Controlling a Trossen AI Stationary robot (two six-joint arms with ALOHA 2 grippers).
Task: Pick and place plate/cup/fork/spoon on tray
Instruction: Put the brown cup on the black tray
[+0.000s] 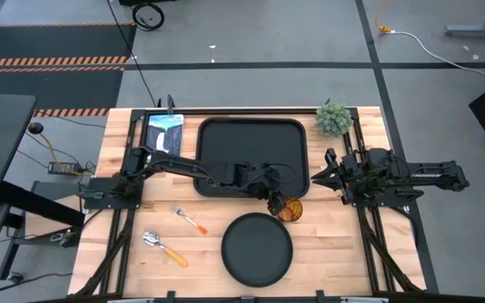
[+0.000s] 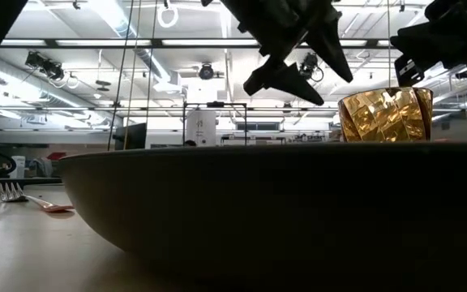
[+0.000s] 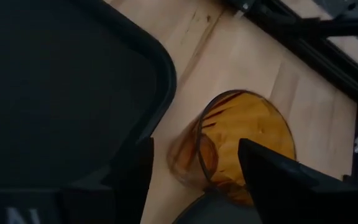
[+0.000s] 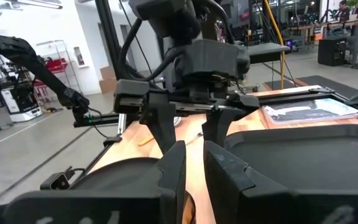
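Plate [image 2: 282, 219]: round, matte black, nearest the low camera, its rim filling the foreground; it lies on the wooden bench [image 1: 327, 252] at the front edge, right of centre. Spoon [image 1: 165, 247]: orange-yellow handle, silver bowl, flat on the bench left of the plate, well apart from it. Fork [image 1: 191, 221]: thin orange handle, tines silver, just behind the spoon and apart from it. Cup [image 1: 290, 209]: amber tumbler, upright on the bench between the plate's back rim and the tray's front right corner, outside the tray. Left tool [image 1: 274, 202]: reaching in from the left across the tray, poised above the cup's left side, fingers [image 3: 272, 168] spread wide with the cup's near wall showing between them; no contact visible. Tray [image 1: 213, 135]: large black rectangle with rounded corners, behind the plate at bench centre, nothing resting inside it. Right tool [image 1: 320, 177]: waiting at the tray's right edge, near the cup, fingers drawn narrow with a slim gap, holding nothing. Picture card [image 1: 164, 134]: blue-white, left of the tray. Plant [image 1: 333, 119]: small green bush at the tray's back right corner.
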